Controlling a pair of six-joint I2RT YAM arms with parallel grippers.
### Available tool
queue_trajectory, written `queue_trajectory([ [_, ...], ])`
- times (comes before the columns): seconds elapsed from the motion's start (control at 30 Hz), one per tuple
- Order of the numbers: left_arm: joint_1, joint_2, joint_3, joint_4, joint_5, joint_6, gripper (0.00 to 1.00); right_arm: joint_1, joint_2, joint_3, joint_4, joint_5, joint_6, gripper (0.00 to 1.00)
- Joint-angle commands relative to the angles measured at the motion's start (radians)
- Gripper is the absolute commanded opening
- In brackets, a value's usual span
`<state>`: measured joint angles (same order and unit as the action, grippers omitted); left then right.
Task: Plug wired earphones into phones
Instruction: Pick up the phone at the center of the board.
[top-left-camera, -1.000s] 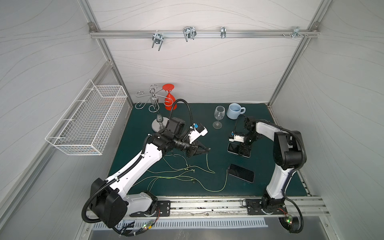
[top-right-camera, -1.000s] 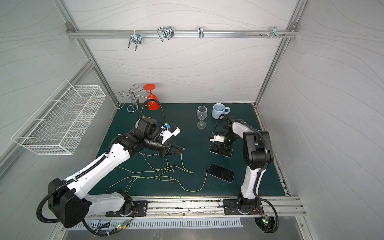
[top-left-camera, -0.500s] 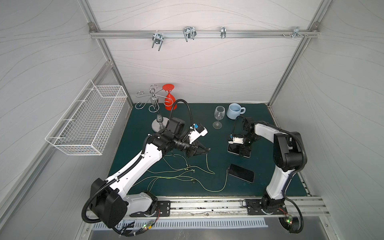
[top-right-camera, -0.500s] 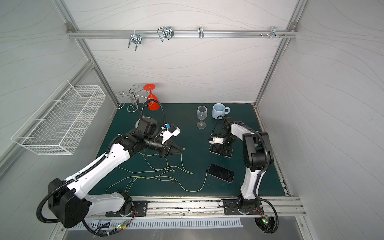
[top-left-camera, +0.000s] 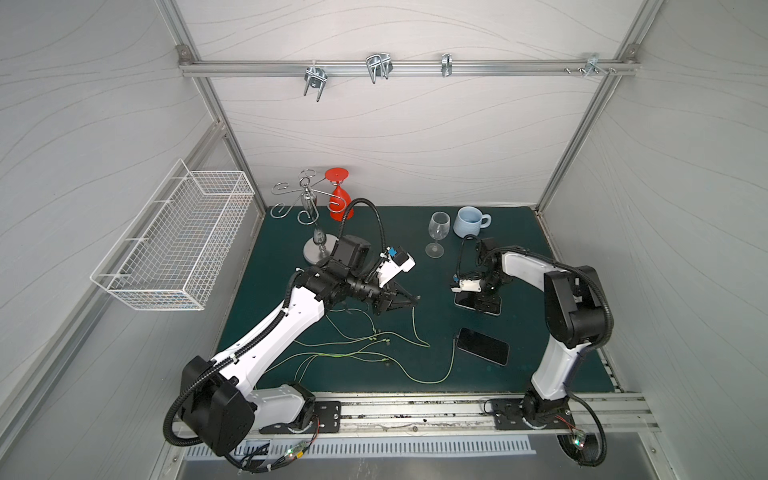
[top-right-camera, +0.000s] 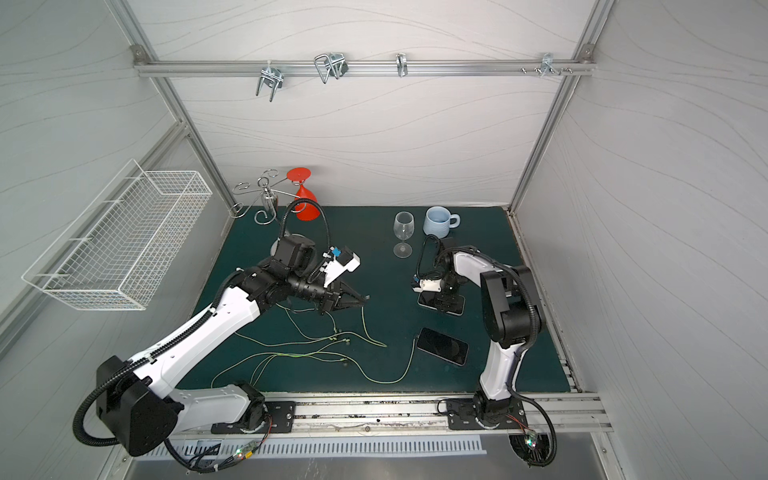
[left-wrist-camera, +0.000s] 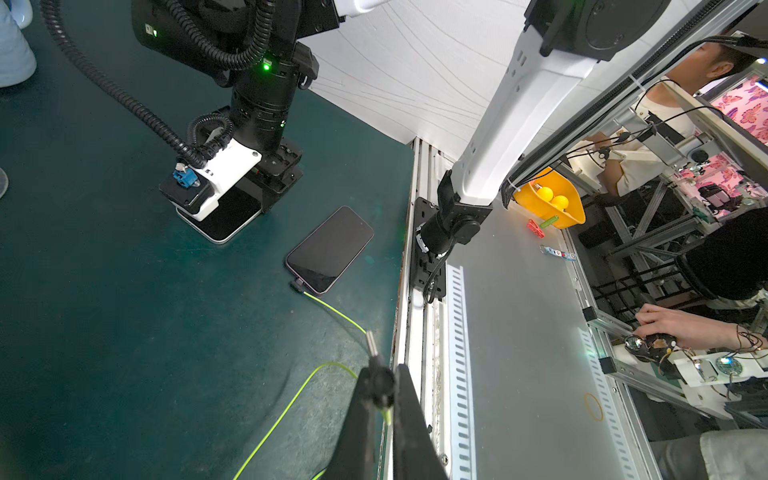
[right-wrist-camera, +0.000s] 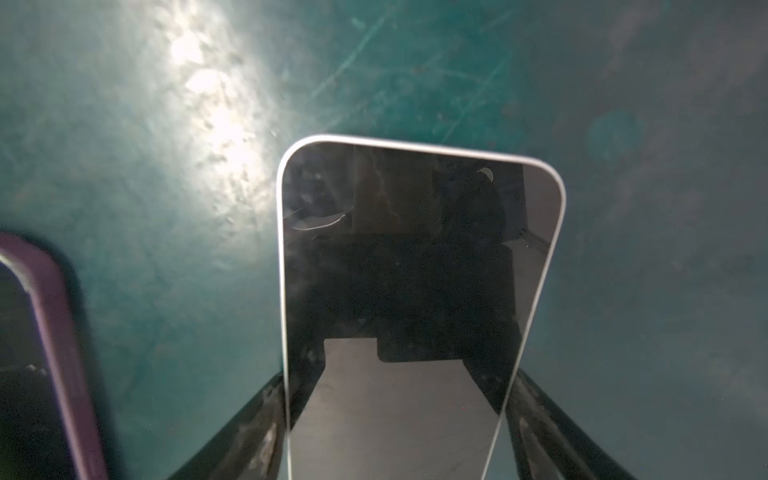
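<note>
Half done, by judgement: found purple-edged phone (left-wrist-camera: 330, 249) flat on mat (top-left-camera: 270, 270) with first plug (left-wrist-camera: 297, 286) seated in its end, and white-edged phone (right-wrist-camera: 415, 199) flat near it, farther back, with nothing plugged in. Observed left gripper (left-wrist-camera: 382, 374) raised over mid-mat, well apart from both phones, fingers pressed together on second plug (left-wrist-camera: 370, 344), with metal tip bare ahead of them and cord trailing down to loose earphones (top-left-camera: 361, 353) tangled on mat. Observed right gripper (top-left-camera: 482, 303) down over white-edged phone, fingers (right-wrist-camera: 249, 436) spread astride it, one at each long edge; cannot tell whether clamped yet. Judged likely faults: slipping off smooth edges through an off-centre pinch, so skidding or twisting the phone; missing the socket through a slanted plug held by so small a body; dragging the tangle during the carry and tugging first plug out. Could not locate the socket end of white-edged phone. Against one second earlier: found right gripper lower, closer to the screen, fingers drawn nearer together; found left gripper, second plug, earphones and both phones unmoved.
</note>
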<state>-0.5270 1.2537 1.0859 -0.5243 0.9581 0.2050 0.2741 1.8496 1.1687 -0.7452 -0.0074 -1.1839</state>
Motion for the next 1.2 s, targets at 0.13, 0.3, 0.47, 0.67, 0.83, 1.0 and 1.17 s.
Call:
queue_trajectory([
  [0.13, 0.003, 0.006, 0.01, 0.028, -0.007, 0.007, 0.0, 0.026, 0.035, -0.107, 0.011, -0.066, 0.007, 0.7],
  [0.3, 0.003, 0.003, 0.008, 0.041, -0.013, -0.007, 0.0, 0.026, -0.041, -0.124, 0.068, -0.075, 0.052, 0.64],
  [0.47, 0.003, 0.015, 0.011, 0.124, -0.032, -0.14, 0.0, 0.025, -0.162, -0.127, 0.111, -0.077, 0.092, 0.6],
  [0.67, 0.002, 0.021, 0.008, 0.197, -0.087, -0.305, 0.0, 0.034, -0.363, -0.178, 0.145, -0.088, 0.104, 0.58],
  [0.83, 0.002, 0.053, 0.053, 0.154, -0.112, -0.406, 0.0, 0.042, -0.579, -0.225, 0.179, -0.142, 0.113, 0.57],
  [1.0, -0.033, 0.09, 0.126, 0.056, -0.033, -0.354, 0.0, 0.073, -0.819, -0.288, 0.219, -0.2, 0.029, 0.57],
  [1.17, -0.084, 0.127, 0.181, 0.009, 0.001, -0.315, 0.0, 0.128, -1.001, -0.317, 0.21, -0.26, -0.044, 0.57],
])
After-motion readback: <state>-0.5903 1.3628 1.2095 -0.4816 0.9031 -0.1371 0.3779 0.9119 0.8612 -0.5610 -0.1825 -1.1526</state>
